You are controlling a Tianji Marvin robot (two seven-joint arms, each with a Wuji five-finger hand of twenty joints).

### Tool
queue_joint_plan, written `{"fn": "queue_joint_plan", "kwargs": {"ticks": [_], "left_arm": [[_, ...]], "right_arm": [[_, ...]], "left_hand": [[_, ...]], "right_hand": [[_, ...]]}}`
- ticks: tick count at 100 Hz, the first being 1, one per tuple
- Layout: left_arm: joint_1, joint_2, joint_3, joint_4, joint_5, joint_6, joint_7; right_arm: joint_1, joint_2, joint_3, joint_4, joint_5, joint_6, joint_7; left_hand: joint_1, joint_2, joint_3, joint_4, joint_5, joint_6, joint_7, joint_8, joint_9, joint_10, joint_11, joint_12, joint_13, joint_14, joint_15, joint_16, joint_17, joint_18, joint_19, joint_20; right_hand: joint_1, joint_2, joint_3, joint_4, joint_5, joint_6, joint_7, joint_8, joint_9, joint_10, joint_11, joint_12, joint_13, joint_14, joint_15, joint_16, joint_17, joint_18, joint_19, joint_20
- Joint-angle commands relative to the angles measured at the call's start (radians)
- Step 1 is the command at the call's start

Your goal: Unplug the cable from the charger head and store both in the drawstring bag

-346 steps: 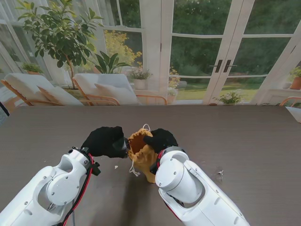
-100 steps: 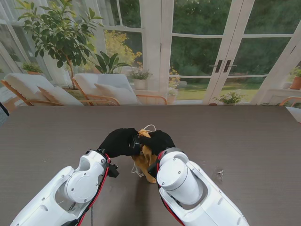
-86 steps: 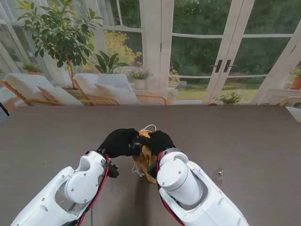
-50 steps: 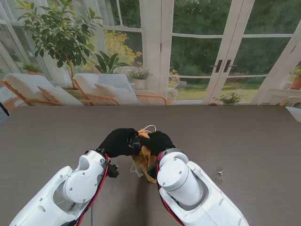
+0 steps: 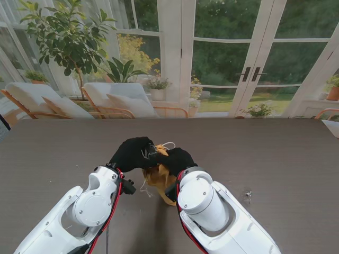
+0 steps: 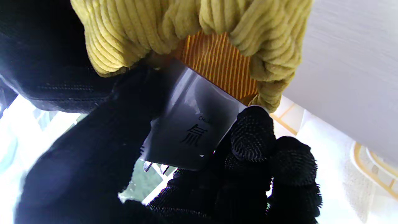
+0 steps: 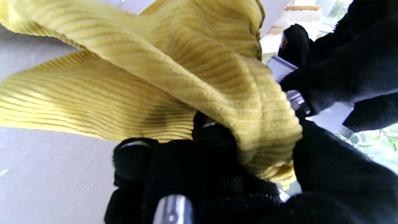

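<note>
Two black-gloved robot hands meet at the middle of a dark table (image 5: pixel 275 159), working on a mustard-yellow corduroy drawstring bag (image 5: pixel 159 177). The left hand (image 5: pixel 133 153) has its fingers closed around a dark grey charger head (image 6: pixel 192 124), thumb on one broad face and fingertips (image 6: pixel 252 133) on the other. The charger's long axis points straight into the bag's mouth: its leading end already sits just inside the gathered rim, against the orange lining, while its metal prongs trail back toward the palm. The right hand (image 5: pixel 177 159) is closed on the bag's rim, pinching the fabric to hold the mouth open, directly opposite the left hand and touching distance from it. A loop of white cord (image 5: pixel 168 143) shows at the bag's far side; whether it is cable or drawstring is unclear. The left hand appears set to push the charger deeper in.
</note>
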Motion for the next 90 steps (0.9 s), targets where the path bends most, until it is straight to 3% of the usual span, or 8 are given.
{"fn": "queue_joint_plan", "kwargs": {"ticks": [1,11,21,30,35,37,55,90], "left_arm": [[-0.003,-0.014,0.002,-0.009,-0.01,0.007,-0.009],[-0.006,-0.017,0.01,0.004,-0.012,0.01,0.0],[-0.008,-0.018,0.018,0.013,-0.033,0.015,-0.005],[-0.008,-0.016,0.022,0.017,-0.035,0.017,-0.018],[-0.006,-0.014,0.022,0.016,-0.039,0.019,-0.029],[-0.006,-0.012,0.022,0.014,-0.043,0.02,-0.036],[0.004,-0.004,0.017,0.005,-0.042,0.017,-0.068],[0.022,0.0,0.006,-0.01,-0.033,0.016,-0.077]], "right_arm": [[-0.012,-0.007,-0.005,-0.009,0.01,-0.003,0.016],[-0.015,-0.01,-0.002,-0.012,0.022,-0.002,0.012],[-0.015,-0.01,0.0,-0.014,0.027,-0.001,0.012],[-0.016,-0.011,0.003,-0.015,0.035,-0.001,0.01],[-0.017,-0.011,0.004,-0.016,0.037,-0.001,0.01],[-0.017,-0.011,0.004,-0.016,0.038,-0.002,0.01],[-0.02,-0.012,0.007,-0.017,0.049,-0.003,0.01],[-0.021,-0.014,0.013,-0.019,0.063,0.0,0.01]], "left_hand": [[0.121,0.112,0.149,0.083,0.038,-0.044,0.085,0.001,0.122,-0.149,0.082,0.025,0.009,0.013,-0.034,-0.012,-0.008,0.018,0.049,-0.01],[0.104,0.115,0.138,0.084,0.029,-0.033,0.059,-0.01,0.106,-0.138,0.053,-0.005,-0.012,0.054,-0.072,-0.019,-0.036,0.022,0.048,-0.009],[0.032,0.135,0.167,0.088,0.015,-0.009,-0.038,-0.029,0.004,-0.091,0.082,-0.102,-0.094,0.1,-0.123,0.003,-0.112,0.022,-0.006,0.031],[-0.023,0.17,0.192,0.119,-0.021,0.006,-0.1,-0.07,-0.08,-0.062,0.085,-0.182,-0.172,0.11,-0.129,0.019,-0.178,0.002,-0.036,0.076],[-0.051,0.196,0.202,0.165,-0.035,0.012,-0.135,-0.086,-0.131,-0.048,0.106,-0.316,-0.217,0.118,-0.13,0.026,-0.215,-0.01,-0.069,0.127],[-0.061,0.201,0.199,0.171,-0.048,0.016,-0.152,-0.094,-0.154,-0.04,0.105,-0.346,-0.24,0.123,-0.131,0.029,-0.236,-0.014,-0.077,0.136],[-0.095,0.202,0.165,0.169,-0.108,0.036,-0.275,-0.157,-0.264,-0.008,0.065,-0.396,-0.355,0.133,-0.149,0.04,-0.34,-0.052,-0.12,0.194],[-0.104,0.215,0.143,0.167,-0.134,0.029,-0.33,-0.188,-0.303,-0.002,0.01,-0.435,-0.394,0.139,-0.172,0.036,-0.38,-0.066,-0.147,0.203]], "right_hand": [[0.042,-0.042,0.014,-0.022,0.038,0.14,0.057,0.012,0.091,0.108,-0.012,0.012,-0.014,-0.165,0.063,-0.005,0.516,0.013,0.116,0.044],[0.043,-0.043,0.014,-0.023,0.037,0.143,0.055,0.012,0.091,0.11,-0.013,0.012,-0.014,-0.163,0.063,-0.005,0.517,0.013,0.116,0.044],[0.044,-0.044,0.014,-0.024,0.037,0.144,0.055,0.012,0.091,0.11,-0.013,0.012,-0.014,-0.161,0.064,-0.005,0.516,0.014,0.116,0.044],[0.045,-0.045,0.015,-0.026,0.037,0.144,0.055,0.012,0.091,0.113,-0.014,0.012,-0.014,-0.16,0.064,-0.005,0.517,0.016,0.117,0.044],[0.046,-0.045,0.015,-0.026,0.037,0.144,0.055,0.012,0.091,0.113,-0.014,0.013,-0.014,-0.16,0.065,-0.005,0.517,0.017,0.117,0.044],[0.045,-0.046,0.014,-0.027,0.037,0.144,0.055,0.012,0.091,0.113,-0.014,0.013,-0.014,-0.16,0.065,-0.005,0.517,0.017,0.117,0.044],[0.047,-0.047,0.015,-0.029,0.038,0.147,0.054,0.012,0.091,0.116,-0.013,0.014,-0.014,-0.158,0.066,-0.005,0.517,0.019,0.119,0.044],[0.051,-0.05,0.015,-0.033,0.039,0.15,0.052,0.012,0.091,0.119,-0.014,0.015,-0.014,-0.157,0.067,-0.005,0.517,0.02,0.12,0.044]]}}
